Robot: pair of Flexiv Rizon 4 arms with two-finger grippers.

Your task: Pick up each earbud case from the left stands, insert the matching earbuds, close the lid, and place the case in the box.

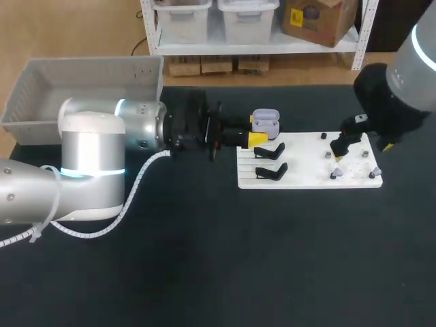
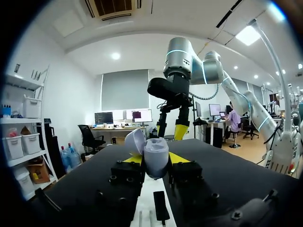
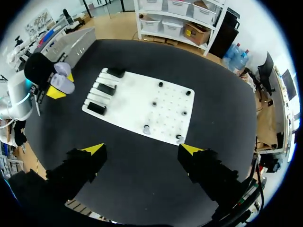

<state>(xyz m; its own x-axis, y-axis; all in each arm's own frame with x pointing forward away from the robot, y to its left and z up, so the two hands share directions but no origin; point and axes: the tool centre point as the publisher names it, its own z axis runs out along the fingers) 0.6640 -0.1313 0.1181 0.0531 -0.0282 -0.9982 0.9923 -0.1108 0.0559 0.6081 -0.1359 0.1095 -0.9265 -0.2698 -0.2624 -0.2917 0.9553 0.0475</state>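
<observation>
A lavender earbud case (image 1: pixel 266 122) with its lid up is held upright in my left gripper (image 1: pixel 257 133), over the left part of the white board (image 1: pixel 306 178). In the left wrist view the case (image 2: pixel 155 156) sits between the yellow fingertips (image 2: pixel 177 157), which press it from both sides. Three empty black stands (image 1: pixel 270 152) remain on the board's left part. Small earbuds (image 1: pixel 334 175) rest on pegs on its right part. My right gripper (image 1: pixel 361 151) hangs open high above those pegs; from its wrist, the gripper (image 3: pixel 143 150) looks down on the board (image 3: pixel 128 97) and earbuds (image 3: pixel 147 128).
A grey plastic bin (image 1: pixel 41 85) stands at the table's back left corner, behind my left arm. The table is covered with a black mat (image 1: pixel 225 259), and its front half is open room.
</observation>
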